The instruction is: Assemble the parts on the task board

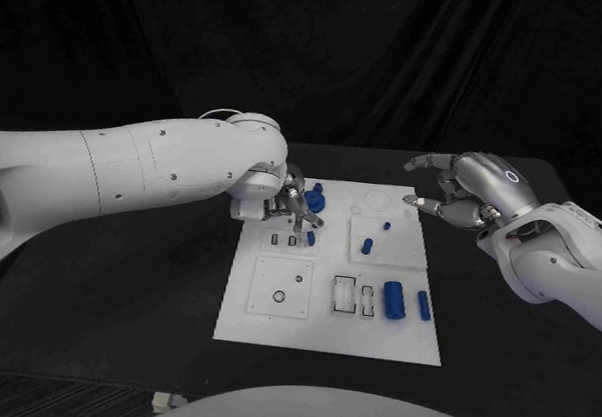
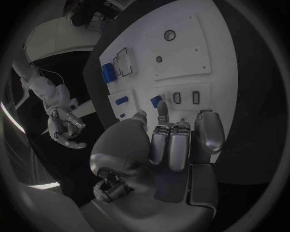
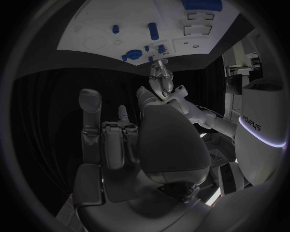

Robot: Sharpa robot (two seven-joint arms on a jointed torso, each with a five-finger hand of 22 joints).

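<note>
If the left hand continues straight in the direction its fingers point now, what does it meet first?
Probably the small blue part just ahead of the left hand's fingertips, by the slots on the task board. Depth is unclear; it may already touch it.

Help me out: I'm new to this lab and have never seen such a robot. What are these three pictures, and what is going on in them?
This is a two-armed robot with silver many-fingered hands, working at a black table. The wide picture comes from a camera on its head, looking down. The two round pictures come from fisheye cameras at its wrists, each looking past that arm's own hand.

On the table lies a white task board with small blue parts lying on it or standing in it. The left hand reaches down to the board's far end, fingertips among the blue parts there; whether it holds one I cannot tell. The right hand hovers off the board's far right corner, fingers curled, apparently holding nothing.
</note>
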